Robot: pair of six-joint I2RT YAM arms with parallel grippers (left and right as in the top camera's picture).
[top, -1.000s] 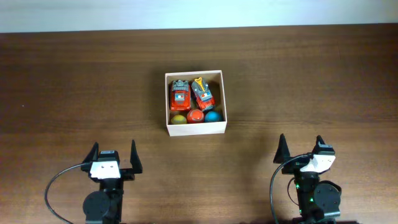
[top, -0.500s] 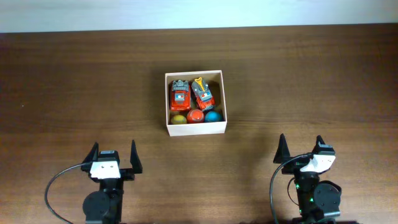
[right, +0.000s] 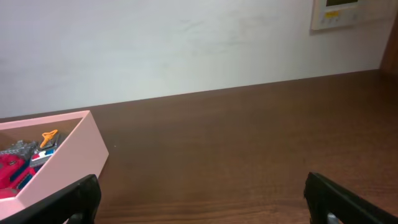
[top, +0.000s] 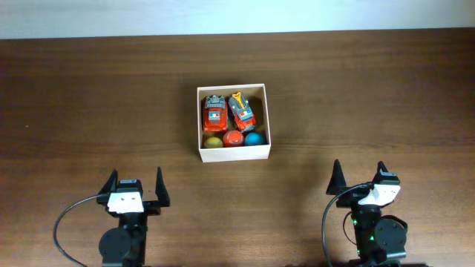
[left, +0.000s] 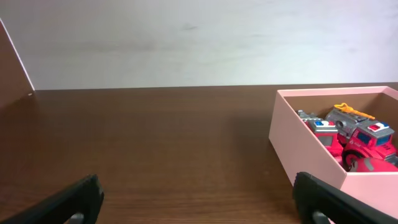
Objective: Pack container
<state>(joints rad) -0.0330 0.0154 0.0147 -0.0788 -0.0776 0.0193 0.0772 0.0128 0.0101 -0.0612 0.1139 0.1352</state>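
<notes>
The left arm sits tucked in low at the near edge of the surface (top: pixel 371 89). It is on the near left side of the container (top: pixel 234 153) and well apart from it. The left claw (top: pixel 136 175) points away toward the far wall. Its two fingers (top: pixel 159 184) stand wide apart with nothing between them.

The right arm sits tucked in the same way on the near right side of the container, also well apart from it. The right claw (top: pixel 358 167) is spread wide too and grips nothing.

The container stands near the middle of the surface with its top open. The left wrist view shows it ahead and off to the right. The right wrist view shows it ahead and off to the left.

There is one container, and it has five toys inside. Two red toy trucks (top: pixel 214 113) lie side by side in its far half. Three balls sit close together in a row along its near wall. The yellow ball (top: pixel 214 142) is on the left, the red ball (top: pixel 234 139) is in the middle and the blue ball (top: pixel 254 138) is on the right.
</notes>
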